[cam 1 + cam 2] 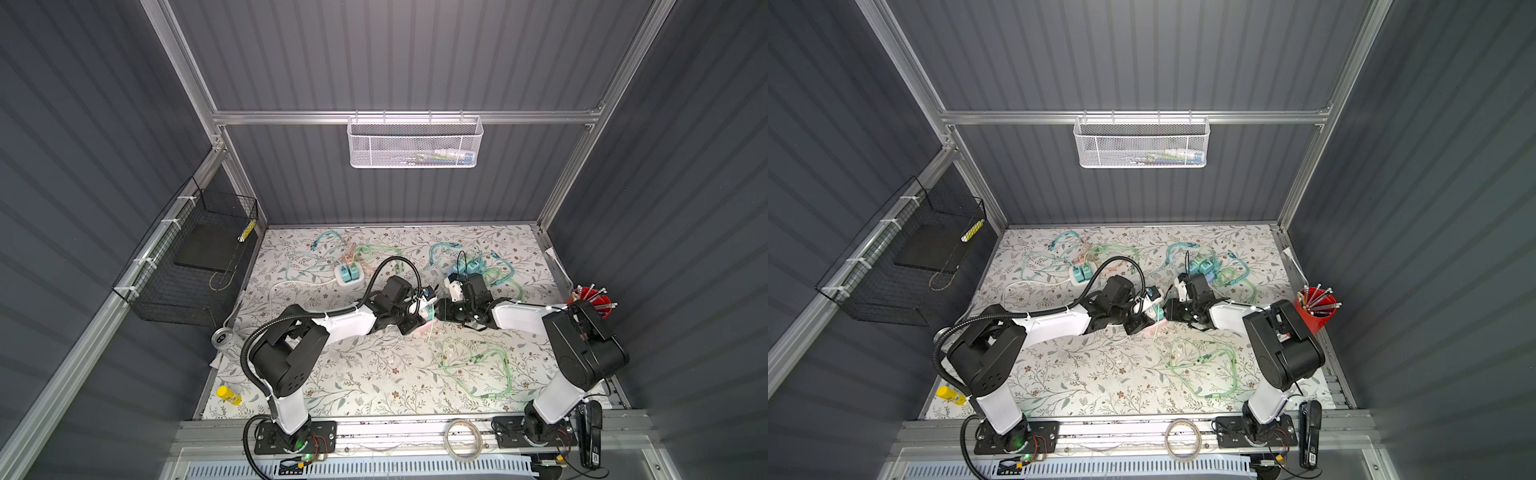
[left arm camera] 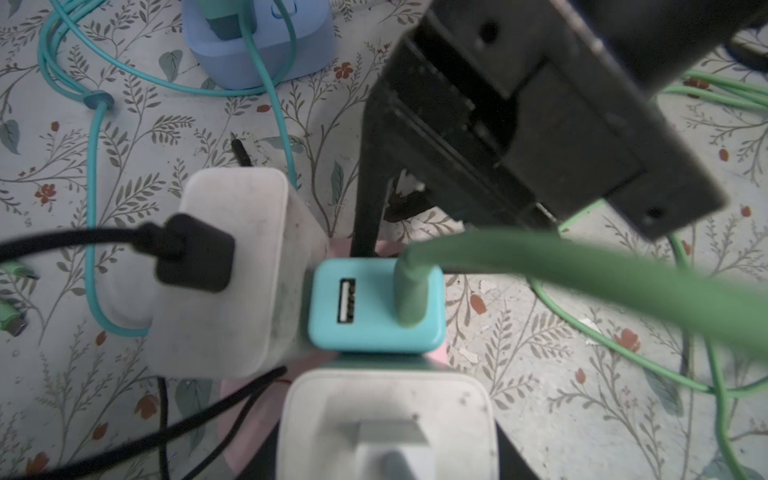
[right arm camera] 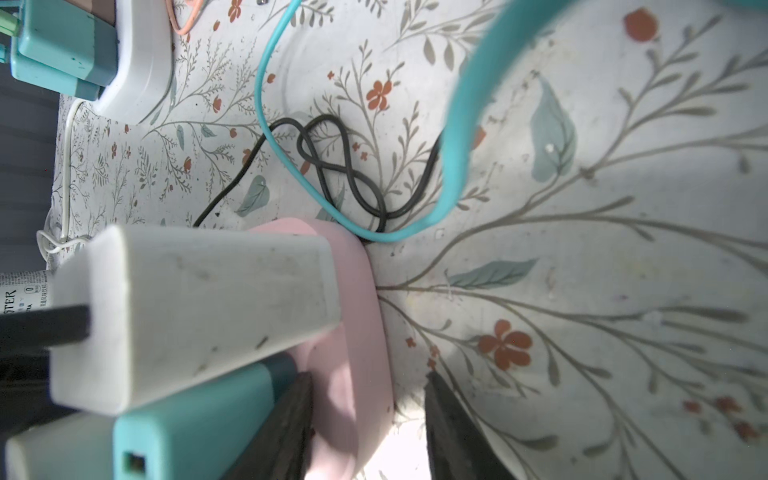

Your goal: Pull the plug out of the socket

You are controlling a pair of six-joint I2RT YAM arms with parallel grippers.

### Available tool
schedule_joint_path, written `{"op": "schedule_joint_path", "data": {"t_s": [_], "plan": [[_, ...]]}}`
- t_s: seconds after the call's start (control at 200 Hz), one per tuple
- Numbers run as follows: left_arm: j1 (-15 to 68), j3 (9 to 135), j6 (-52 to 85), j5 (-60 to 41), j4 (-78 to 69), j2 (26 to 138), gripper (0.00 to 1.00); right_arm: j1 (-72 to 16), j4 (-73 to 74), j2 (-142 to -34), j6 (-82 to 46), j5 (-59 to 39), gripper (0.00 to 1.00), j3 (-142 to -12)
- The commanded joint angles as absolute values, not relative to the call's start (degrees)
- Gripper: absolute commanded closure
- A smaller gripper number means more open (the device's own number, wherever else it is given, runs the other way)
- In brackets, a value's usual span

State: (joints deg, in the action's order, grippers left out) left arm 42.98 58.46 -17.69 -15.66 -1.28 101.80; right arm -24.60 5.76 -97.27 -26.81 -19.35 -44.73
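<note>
I read this as the bracing step. The pink socket (image 3: pixel 353 316) lies between the jaws of my right gripper (image 3: pixel 369 378), which stand part open astride its end, with a gap on one side. My left gripper (image 2: pixel 386 453) looks clamped on the white plug (image 2: pixel 386 399) seated in it, so next I'd want the right pinching firm, then a straight pull.

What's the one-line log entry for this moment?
phase: pre-pull | left gripper: around white plug, grip unclear | right gripper: open, straddling pink socket | plug: not yet out
</note>
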Motion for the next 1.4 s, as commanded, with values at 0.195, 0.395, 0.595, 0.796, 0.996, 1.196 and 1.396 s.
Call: {"op": "schedule_joint_path", "data": {"t_s": [0.195, 0.395, 0.595, 0.796, 0.996, 1.196, 1.396], "plan": [[40.4, 62.4, -16.6, -30.2, 1.6, 101.2, 0.87, -25.0, -0.8, -99.4, -26.2, -14.6, 0.55, -41.7], [43.9, 60.4, -20.4, -17.6, 1.4, 100.6, 0.89, -24.9, -1.2, -99.4, -26.1, -14.2, 0.55, -42.0], [45.7, 58.4, -20.9, -10.0, -1.8, 99.7, 0.89, -24.9, -1.9, -98.8, -26.0, -12.7, 0.55, -41.9], [45.3, 57.4, -18.6, -12.9, -4.1, 97.8, 0.88, -24.9, -2.1, -98.9, -26.0, -12.4, 0.55, -41.9], [42.0, 60.6, -15.5, -24.5, -0.1, 99.8, 0.88, -24.9, -2.1, -99.0, -25.9, -12.0, 0.55, -41.9], [40.2, 62.2, -15.8, -27.6, 2.9, 100.4, 0.88, -24.8, -2.2, -98.6, -25.8, -11.2, 0.55, -41.5], [41.6, 61.4, -17.8, -23.7, 4.8, 100.4, 0.88, -24.7, -1.5, -98.0, -26.6, -11.7, 0.54, -41.5]]}}
